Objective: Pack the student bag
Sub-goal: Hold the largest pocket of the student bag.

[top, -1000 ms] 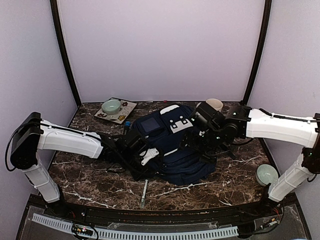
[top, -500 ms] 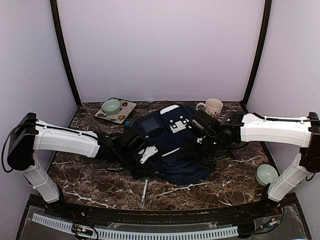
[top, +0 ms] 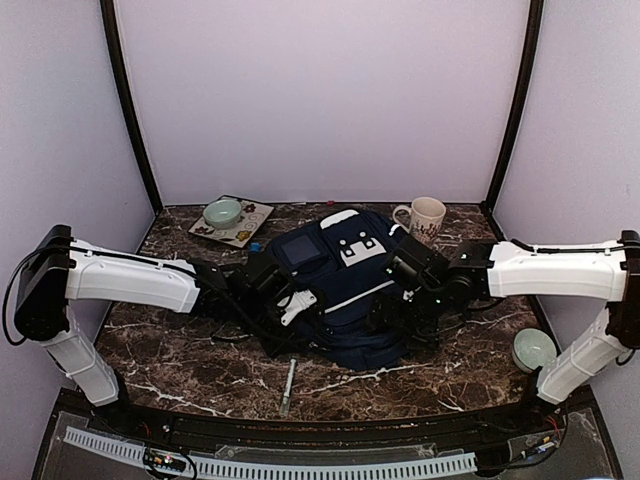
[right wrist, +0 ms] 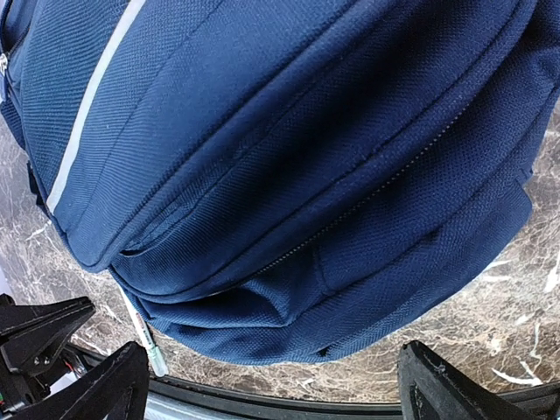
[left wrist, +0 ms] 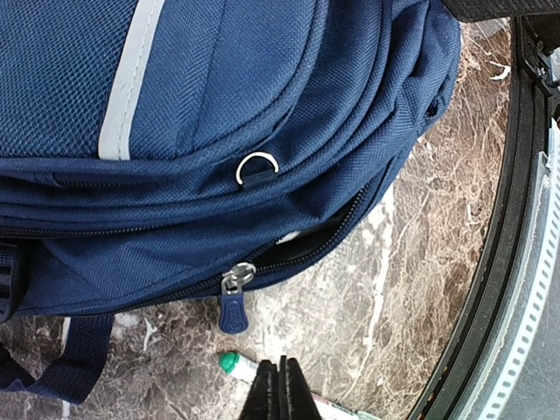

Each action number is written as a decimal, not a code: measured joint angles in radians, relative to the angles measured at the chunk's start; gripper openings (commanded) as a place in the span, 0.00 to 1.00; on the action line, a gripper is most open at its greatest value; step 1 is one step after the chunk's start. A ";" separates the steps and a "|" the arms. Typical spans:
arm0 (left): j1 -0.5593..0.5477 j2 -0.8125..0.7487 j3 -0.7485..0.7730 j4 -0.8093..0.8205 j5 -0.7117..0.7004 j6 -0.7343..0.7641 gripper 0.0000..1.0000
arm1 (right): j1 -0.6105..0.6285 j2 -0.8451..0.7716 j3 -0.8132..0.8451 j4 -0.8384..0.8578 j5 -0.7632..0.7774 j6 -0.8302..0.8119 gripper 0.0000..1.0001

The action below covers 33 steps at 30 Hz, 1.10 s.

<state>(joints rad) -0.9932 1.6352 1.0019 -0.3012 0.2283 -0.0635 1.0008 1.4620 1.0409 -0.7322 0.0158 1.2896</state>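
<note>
closest to me a pen (top: 289,384) lies loose on the marble table (top: 170,350), its green cap toward the bag, not packed yet. just behind it the student bag (top: 345,300) lies flat in the middle of the table, stripe up, with both arms leaning in over its near end. the left gripper (left wrist: 280,376) has its jaws pressed together with nothing between them. the pen shows just past its tips, and the zipper pull (left wrist: 233,308) is a little beyond that. the zipper is run only partway, leaving a dark gap (left wrist: 319,241) along the bag's edge. the right gripper (right wrist: 271,350) hangs over the near end of the bag with its jaws spread wide, holding nothing.

i'd say they're at the opening stage, getting the mouth wide enough to take things. next, one gripper has to pinch that small pull (a fiddly target) while the other pins the fabric so the bag doesn't slide.

farther back stand a mug (top: 427,214) and a tray (top: 240,238) carrying a bowl (top: 222,212), both apart from the bag.
</note>
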 measured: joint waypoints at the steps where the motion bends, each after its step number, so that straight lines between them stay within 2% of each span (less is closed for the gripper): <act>1: 0.000 0.000 0.003 -0.005 0.000 0.000 0.00 | 0.000 -0.002 -0.002 0.000 0.000 0.002 0.99; 33: 0.000 0.001 0.026 -0.024 0.023 0.000 0.00 | 0.000 0.000 -0.018 0.045 -0.020 0.005 1.00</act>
<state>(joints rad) -0.9932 1.6360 1.0283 -0.3252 0.2508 -0.0635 1.0008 1.4616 1.0225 -0.6876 -0.0040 1.2942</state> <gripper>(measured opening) 0.013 0.996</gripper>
